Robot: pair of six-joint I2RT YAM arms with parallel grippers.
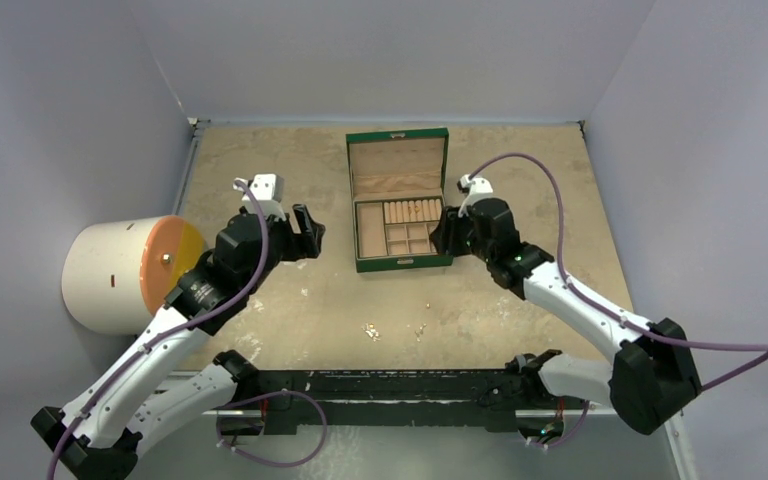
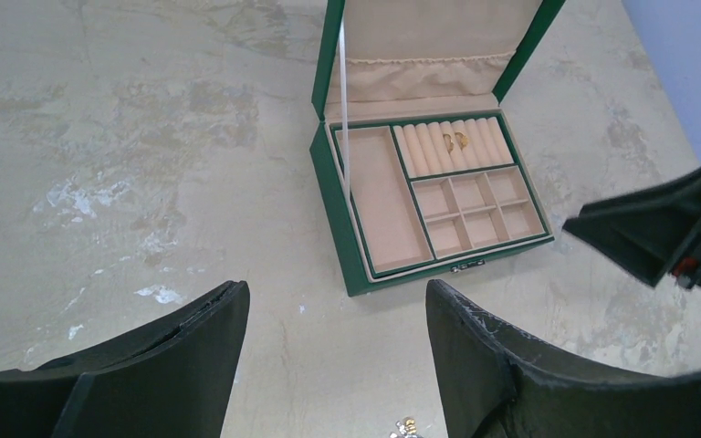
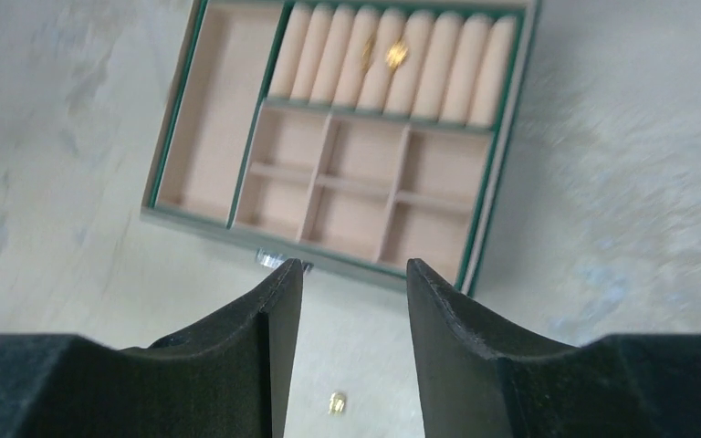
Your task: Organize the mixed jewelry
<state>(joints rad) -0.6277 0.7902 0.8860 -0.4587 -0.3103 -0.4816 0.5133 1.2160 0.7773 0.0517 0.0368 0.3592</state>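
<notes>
A green box with a soft tan lining (image 1: 401, 264) sits open in the middle of the worn tan table (image 1: 290, 300), with its lid standing up at the back. Inside the box there is a long pocket (image 2: 379, 201) on the left, a row of tan ring rolls (image 2: 424, 148) at the back, and six little square pockets (image 2: 479, 210) in front of the rolls. Two tiny gold pieces (image 3: 395, 55) are tucked into the ring rolls, near the middle of the row. A few more tiny shiny pieces of jewelry (image 1: 372, 330) lie loose on the table in front of the box, on the side closer to the arm bases, and they are spread apart from each other. One small gold bit (image 3: 337, 402) lies on the table a little way in front of the box's metal clasp (image 3: 278, 262). The left claw (image 1: 307, 232) is up off the table to the left of the box and points toward it. Its two black fingers (image 2: 192, 365) are spread wide and nothing is between them. The right claw (image 1: 443, 232) is close to the right side of the box. Its fingers (image 3: 265, 319) are apart too, and the gap between them holds nothing. From above I cannot tell if it touches the box. A white drum with an orange end (image 1: 110, 275) lies on its side far to the left of the box.
</notes>
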